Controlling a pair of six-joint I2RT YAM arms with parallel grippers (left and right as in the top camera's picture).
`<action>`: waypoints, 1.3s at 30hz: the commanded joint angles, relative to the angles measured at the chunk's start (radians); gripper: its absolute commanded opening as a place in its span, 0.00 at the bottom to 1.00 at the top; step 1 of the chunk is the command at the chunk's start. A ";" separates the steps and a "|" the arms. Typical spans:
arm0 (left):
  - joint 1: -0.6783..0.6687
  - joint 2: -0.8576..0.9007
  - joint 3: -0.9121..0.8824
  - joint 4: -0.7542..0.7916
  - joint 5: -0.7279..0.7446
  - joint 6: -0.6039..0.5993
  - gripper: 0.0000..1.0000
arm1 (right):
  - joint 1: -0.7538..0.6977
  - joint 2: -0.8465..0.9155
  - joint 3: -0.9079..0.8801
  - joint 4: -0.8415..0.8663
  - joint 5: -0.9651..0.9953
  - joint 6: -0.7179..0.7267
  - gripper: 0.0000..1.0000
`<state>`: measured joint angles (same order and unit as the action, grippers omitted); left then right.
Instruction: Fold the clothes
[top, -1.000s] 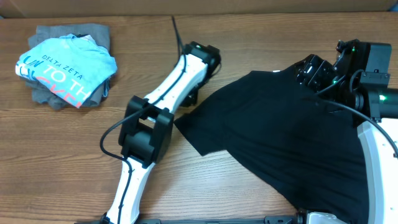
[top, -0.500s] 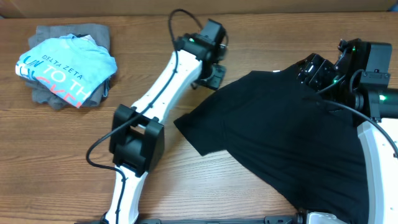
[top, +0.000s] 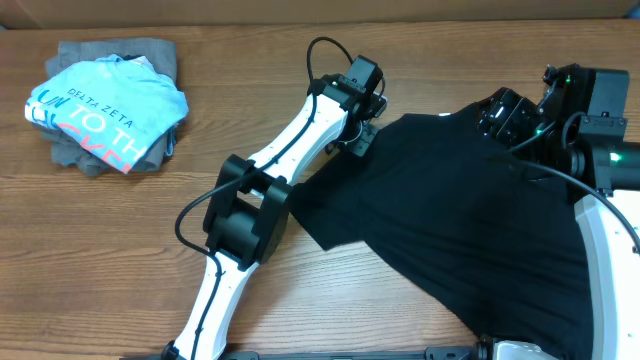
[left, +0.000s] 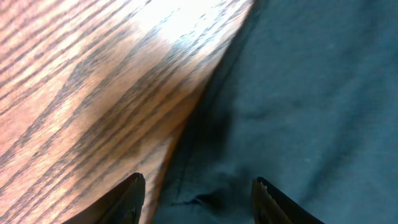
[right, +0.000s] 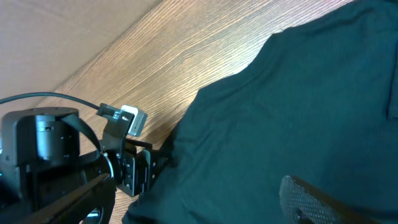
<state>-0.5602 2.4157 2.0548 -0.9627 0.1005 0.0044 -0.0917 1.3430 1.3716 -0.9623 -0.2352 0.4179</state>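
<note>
Overhead: the left gripper (top: 358, 138) sits at the black T-shirt's (top: 470, 220) upper-left edge. The right gripper (top: 497, 115) hovers over the shirt's far edge, with the cloth spreading below both across the wooden table (top: 120, 250). A light blue DELTA ZETA shirt (top: 105, 110) lies well away from the left gripper.

Left wrist: its fingers (left: 134, 190) stand apart, the shirt's edge between them.

Right wrist: both fingers show, above the shirt, and they stand wide apart.

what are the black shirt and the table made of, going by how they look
Black shirt: soft matte fabric, probably a cotton knit or a blend. It lies limp with shallow creases and no shine.
Table: wood or a wood-look laminate, and the pictures cannot settle which. It has brown streaked grain, and a bright glare patch in the left wrist view suggests a smooth, sealed finish.
</note>
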 joint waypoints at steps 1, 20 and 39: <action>0.005 0.066 0.009 -0.005 -0.011 0.019 0.56 | -0.005 -0.002 0.020 0.002 0.010 -0.002 0.88; 0.420 0.092 0.009 -0.261 -0.238 -0.282 0.04 | -0.005 0.013 -0.008 -0.046 0.105 -0.029 0.93; 0.543 -0.152 0.011 -0.246 0.058 -0.078 0.22 | -0.169 0.422 -0.042 -0.192 0.185 0.050 0.72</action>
<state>0.0006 2.4165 2.0670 -1.2064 0.1314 -0.1009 -0.1715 1.6844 1.3331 -1.1458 -0.0734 0.4416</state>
